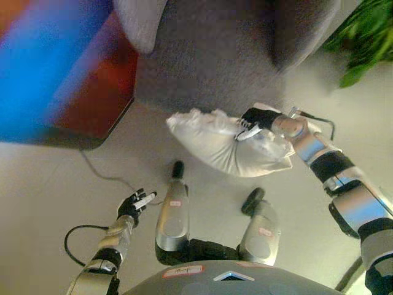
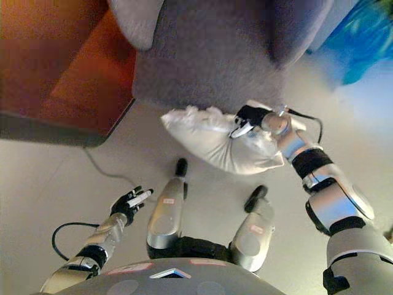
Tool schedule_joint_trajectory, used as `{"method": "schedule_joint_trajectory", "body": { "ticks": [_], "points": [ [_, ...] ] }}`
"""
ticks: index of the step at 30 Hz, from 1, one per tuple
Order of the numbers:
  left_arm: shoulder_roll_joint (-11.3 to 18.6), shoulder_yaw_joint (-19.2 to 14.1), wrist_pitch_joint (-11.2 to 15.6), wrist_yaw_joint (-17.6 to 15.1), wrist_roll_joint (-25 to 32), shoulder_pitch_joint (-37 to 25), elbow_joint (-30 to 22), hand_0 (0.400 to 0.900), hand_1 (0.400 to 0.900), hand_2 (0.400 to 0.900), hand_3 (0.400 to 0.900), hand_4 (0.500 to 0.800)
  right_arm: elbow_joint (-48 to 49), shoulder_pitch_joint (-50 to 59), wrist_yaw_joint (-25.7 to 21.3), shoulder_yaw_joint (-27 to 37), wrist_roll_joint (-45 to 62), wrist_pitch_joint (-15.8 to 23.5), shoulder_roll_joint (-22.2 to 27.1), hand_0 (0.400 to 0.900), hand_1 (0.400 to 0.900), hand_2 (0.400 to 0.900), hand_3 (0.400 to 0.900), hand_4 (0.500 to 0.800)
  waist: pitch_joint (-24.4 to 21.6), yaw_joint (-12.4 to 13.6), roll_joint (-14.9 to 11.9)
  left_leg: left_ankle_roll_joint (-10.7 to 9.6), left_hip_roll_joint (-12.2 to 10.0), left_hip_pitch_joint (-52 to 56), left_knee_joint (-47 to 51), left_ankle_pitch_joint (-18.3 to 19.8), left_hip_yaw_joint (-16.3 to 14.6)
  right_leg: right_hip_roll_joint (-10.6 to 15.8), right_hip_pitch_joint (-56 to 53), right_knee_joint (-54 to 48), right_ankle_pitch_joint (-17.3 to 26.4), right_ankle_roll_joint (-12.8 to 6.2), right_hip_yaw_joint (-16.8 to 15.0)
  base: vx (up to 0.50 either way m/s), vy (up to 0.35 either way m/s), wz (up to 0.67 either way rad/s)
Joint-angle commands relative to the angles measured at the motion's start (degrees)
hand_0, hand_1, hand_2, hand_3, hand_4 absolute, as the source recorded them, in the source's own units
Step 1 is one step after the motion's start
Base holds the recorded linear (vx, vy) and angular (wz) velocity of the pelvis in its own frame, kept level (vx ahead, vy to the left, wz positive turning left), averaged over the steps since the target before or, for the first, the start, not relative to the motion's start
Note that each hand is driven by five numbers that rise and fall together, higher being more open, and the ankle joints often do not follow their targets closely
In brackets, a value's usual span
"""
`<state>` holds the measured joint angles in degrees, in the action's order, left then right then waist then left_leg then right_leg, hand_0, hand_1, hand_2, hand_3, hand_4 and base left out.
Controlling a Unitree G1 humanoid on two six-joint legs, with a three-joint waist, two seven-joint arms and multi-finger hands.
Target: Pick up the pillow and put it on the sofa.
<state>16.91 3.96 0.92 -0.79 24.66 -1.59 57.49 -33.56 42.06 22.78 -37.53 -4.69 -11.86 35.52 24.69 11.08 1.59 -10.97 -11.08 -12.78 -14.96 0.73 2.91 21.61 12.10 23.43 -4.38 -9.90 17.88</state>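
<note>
- Pillow (image 1: 218, 142): white, crumpled, held just in front of the sofa's lower front edge, apparently off the floor (image 1: 55, 184). Its long axis runs across the view, from the robot's left toward its right.
- Right hand (image 1: 253, 120): fingers curled over the pillow's upper right part and bunching the fabric. The hand sits on the sofa side of the pillow; most of the pillow's bulk trails away to the left and toward the robot.
- Left hand (image 1: 134, 205): low at the left, fingers loosely spread and holding nothing, well apart from the pillow. The right hand is plainly the working one.
- Sofa (image 1: 215, 55): grey, filling the top centre, with a seat between two rounded arms. It lies directly beyond the pillow, so the coming move is judged to be a lift up and forward over the front edge.
- Judgement: the pick-up looks complete and the placement is not yet done. The unsupported left end of the pillow may catch on the sofa front if the lift is shallow.
- Table (image 2: 73, 67): reddish-brown, at the upper left beside the sofa.
- Plant (image 1: 362, 37): green leaves at the upper right, clear of the path.
</note>
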Motion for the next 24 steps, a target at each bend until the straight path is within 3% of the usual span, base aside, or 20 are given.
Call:
{"method": "schedule_joint_trajectory", "body": {
  "ticks": [1,8,11,14,15,20,24],
  "points": [
    [4.51,1.65,0.38,-1.62,-5.07,4.76,5.04,0.900,0.900,0.900,0.900,0.800,7.93,0.70,3.00,7.76,5.85,5.45,0.76,0.400,0.400,0.400,0.400,0.500,-10.82,0.98,-2.55,1.85,-1.99,6.32,1.39,0.04,-0.87,2.09,-7.16,-11.34,7.48,-3.51,-0.91,0.21,-0.005,-0.15],
    [4.40,-1.08,0.55,-1.69,-5.79,4.77,8.64,0.900,0.900,0.900,0.900,0.800,16.15,-0.33,10.57,9.76,15.02,3.51,3.27,0.400,0.400,0.400,0.400,0.500,-15.76,0.23,-4.32,2.10,-1.53,11.81,4.81,0.15,-1.78,0.96,-13.85,-15.38,7.75,-3.20,-0.67,0.13,0.021,-0.02],
    [4.27,-1.29,-0.02,-0.98,-7.74,4.29,9.37,0.900,0.900,0.900,0.900,0.800,18.55,-0.43,11.37,13.01,18.42,3.30,5.52,0.400,0.400,0.400,0.400,0.500,-16.96,-0.55,-5.04,1.73,-1.65,11.67,2.81,0.56,-5.26,1.21,-16.21,-16.18,8.24,-3.08,1.16,0.11,0.031,0.59],
    [4.56,-0.96,-1.86,0.37,-11.45,2.89,10.25,0.900,0.900,0.900,0.900,0.800,20.10,-1.55,10.50,18.55,21.41,2.80,10.01,0.400,0.400,0.400,0.400,0.500,-17.88,-1.76,-6.09,0.40,-3.85,10.46,-1.89,1.72,-11.06,3.26,-19.94,-17.40,9.88,-3.34,5.88,0.16,0.056,0.97],
    [4.53,-0.83,-1.77,0.43,-11.60,2.82,10.81,0.900,0.900,0.900,0.900,0.800,19.54,-1.47,10.20,19.78,21.44,3.58,10.89,0.400,0.400,0.400,0.400,0.500,-18.31,-1.60,-6.32,0.71,-3.20,10.62,-2.00,2.59,-10.41,4.17,-20.34,-17.71,10.74,-3.60,6.39,0.16,0.150,0.36],
    [4.93,-0.18,-1.16,-1.58,-13.17,3.56,12.27,0.900,0.900,0.900,0.900,0.800,13.08,3.78,9.54,19.49,24.40,5.27,13.76,0.400,0.400,0.400,0.400,0.500,-18.91,-0.82,-6.77,4.18,1.68,11.84,-0.07,3.93,-8.42,6.89,-17.16,-11.32,19.58,-4.76,3.06,0.15,0.119,0.11],
    [8.17,-0.74,-2.12,-1.41,-13.61,4.15,12.87,0.900,0.900,0.900,0.900,0.800,7.13,8.83,9.43,16.69,26.76,5.03,16.68,0.400,0.400,0.400,0.400,0.500,-19.98,-2.34,-6.54,5.87,3.59,14.29,5.82,2.28,-5.92,-0.61,-12.95,-9.31,17.43,-3.72,-3.64,0.25,0.002,0.48]
  ]
}}
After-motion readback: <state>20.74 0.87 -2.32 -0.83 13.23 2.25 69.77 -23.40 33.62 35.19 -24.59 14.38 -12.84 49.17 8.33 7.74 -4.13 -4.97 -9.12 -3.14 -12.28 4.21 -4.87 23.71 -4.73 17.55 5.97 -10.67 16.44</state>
